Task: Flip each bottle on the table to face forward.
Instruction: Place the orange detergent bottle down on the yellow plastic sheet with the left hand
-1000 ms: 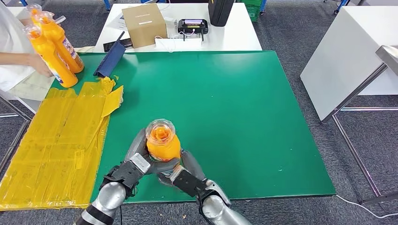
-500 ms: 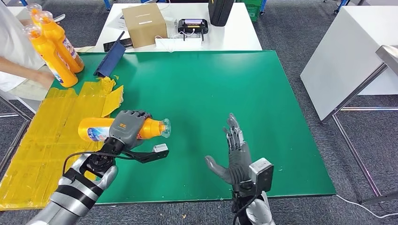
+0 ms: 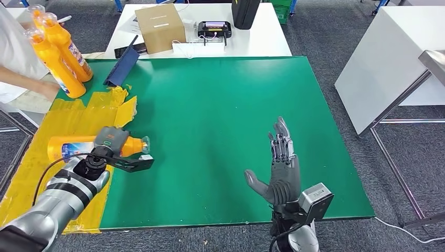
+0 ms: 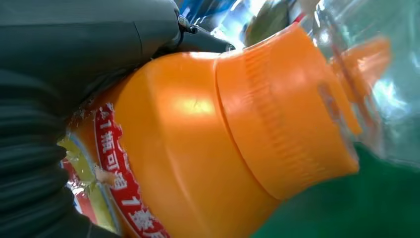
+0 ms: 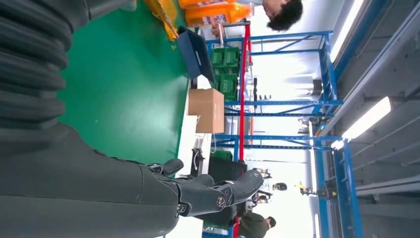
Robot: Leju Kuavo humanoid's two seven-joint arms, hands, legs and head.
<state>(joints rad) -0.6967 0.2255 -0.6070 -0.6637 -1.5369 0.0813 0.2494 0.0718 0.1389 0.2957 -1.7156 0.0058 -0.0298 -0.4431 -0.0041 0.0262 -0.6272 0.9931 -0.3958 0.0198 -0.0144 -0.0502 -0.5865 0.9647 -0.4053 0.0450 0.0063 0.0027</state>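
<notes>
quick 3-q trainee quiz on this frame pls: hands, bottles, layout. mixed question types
1. True or false: the right hand holds a bottle.
2. The bottle in the left hand is: A) upright B) lying on its side C) upside down.
3. What does that bottle lie over?

Key:
1. False; its fingers are spread, holding nothing.
2. B, cap toward the green mat.
3. The yellow sheet at the table's left, where a person is beside more upright orange bottles.

Bare green table (image 3: 220,115) mid-scene; upright orange bottles (image 3: 57,55) far-left corner.
</notes>
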